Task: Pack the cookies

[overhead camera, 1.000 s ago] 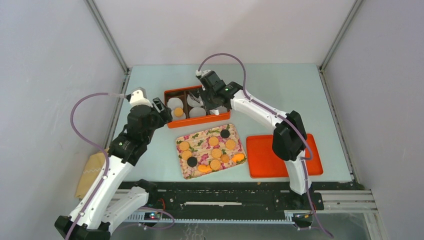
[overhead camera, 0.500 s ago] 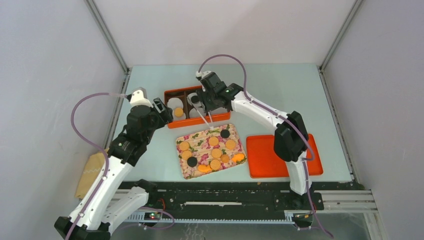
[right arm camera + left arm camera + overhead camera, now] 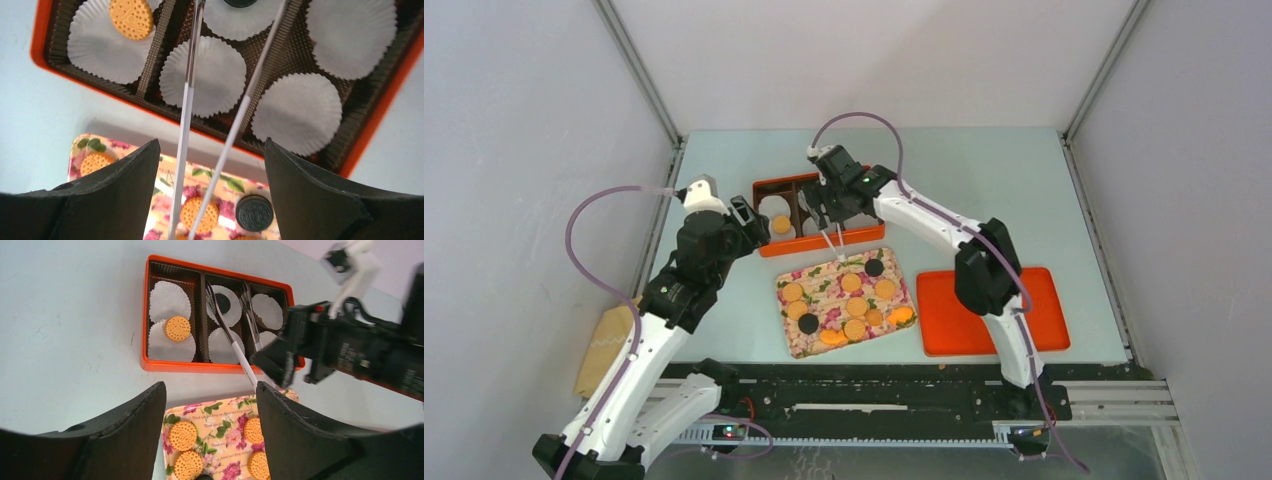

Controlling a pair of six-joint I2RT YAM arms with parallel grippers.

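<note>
Cookies (image 3: 856, 306): about a dozen small flat rounds, mostly golden and a few dark, lie on the floral tray (image 3: 796, 345) just in front of the arms.
Packed cookies: a golden one (image 3: 178, 328) rests on a liner in the near end of the box's left compartment. A dark one (image 3: 222, 302) rests on a liner at the far end of the middle compartment.
Box (image 3: 175, 367): orange, with three compartments, just beyond the tray. The other white liners (image 3: 170, 299) hold nothing.
Right gripper (image 3: 211, 142): hangs over the box's near rim with its fingers spread wide. The two legs of the tongs (image 3: 188, 100) run out between the fingers, clear of them where visible. How the tongs are fixed farther back is out of view.
Tongs tips: parted, one on each side of the dark cookie. Whether they touch it, I cannot tell.
Left gripper (image 3: 210, 386): partly open, holding nothing, over bare table just left of the box.
Handling: the cookies look light, stiff, thin and brittle, with dry patterned faces that should not slip. They are probably best pinched gently across the rim, since a hard squeeze could snap or chip one.
Top view only: shows the whole layout, including an orange lid (image 3: 1044, 320) to the right. The right arm hides the middle compartment there.
Left wrist only: shows the tongs tips and the whole dark cookie between them.
Right wrist only: shows the empty liners under the tongs up close. The dark cookie is cut off by the top edge.
</note>
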